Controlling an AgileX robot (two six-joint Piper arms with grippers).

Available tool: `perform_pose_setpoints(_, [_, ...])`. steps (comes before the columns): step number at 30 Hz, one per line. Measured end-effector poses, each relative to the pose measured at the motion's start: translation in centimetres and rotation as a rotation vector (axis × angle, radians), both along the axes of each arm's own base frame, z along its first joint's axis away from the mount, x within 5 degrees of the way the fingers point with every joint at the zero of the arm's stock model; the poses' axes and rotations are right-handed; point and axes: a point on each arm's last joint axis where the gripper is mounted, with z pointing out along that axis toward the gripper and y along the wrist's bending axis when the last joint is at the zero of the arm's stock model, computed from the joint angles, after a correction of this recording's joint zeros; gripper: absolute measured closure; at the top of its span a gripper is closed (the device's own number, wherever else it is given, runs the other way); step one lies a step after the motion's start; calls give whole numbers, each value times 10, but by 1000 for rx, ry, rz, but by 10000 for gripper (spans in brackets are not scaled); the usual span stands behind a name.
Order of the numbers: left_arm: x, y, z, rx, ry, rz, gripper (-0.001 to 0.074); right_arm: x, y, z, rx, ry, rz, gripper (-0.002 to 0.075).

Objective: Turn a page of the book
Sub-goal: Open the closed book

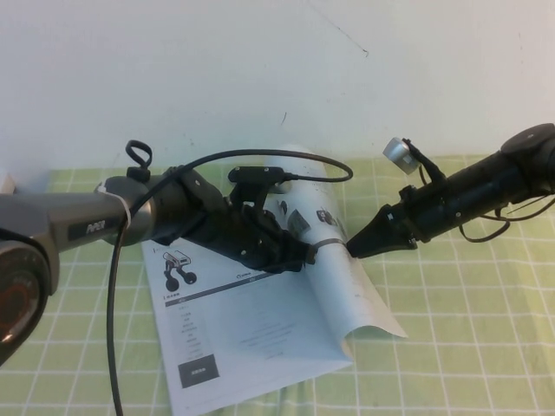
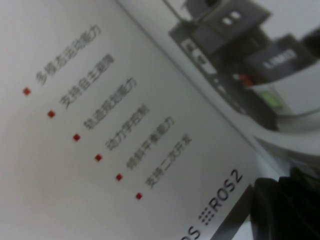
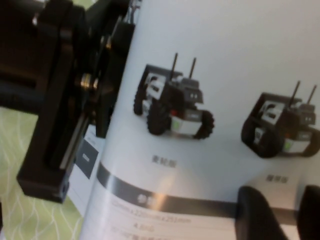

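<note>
glossily curled page (image 1: 334, 260), right gripper (image 1: 354, 248) part open, left gripper (image 1: 299, 256) alongside.

Readable print on the arm and the page

You can read "PiPER" on the left arm (image 1: 87, 228) at nine o'clock in the high view, and "ROS2" on the page (image 2: 150, 100) at six o'clock in the left wrist view, under six red-bulleted Chinese lines; the figures under the robot photos are too blurred.

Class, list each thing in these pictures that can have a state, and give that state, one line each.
Thin white paper book: open, flat on the green checked cloth.
Glossy white page with robot photos: lifted, curled.
Left gripper: over the book, at the lifted page.
Right gripper: at the page's raised side.
</note>
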Motion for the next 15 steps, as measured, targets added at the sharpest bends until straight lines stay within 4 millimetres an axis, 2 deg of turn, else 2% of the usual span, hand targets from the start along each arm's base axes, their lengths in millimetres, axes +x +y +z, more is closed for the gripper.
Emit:
perform_pose_setpoints(8, [-3, 7, 28, 54, -85, -26, 737, 2, 5, 4, 50, -15, -16, 580])
perform_pose_setpoints(15, [-3, 8, 35, 62, -105, -24, 737, 0, 18, 6, 84, -30, -6, 590])
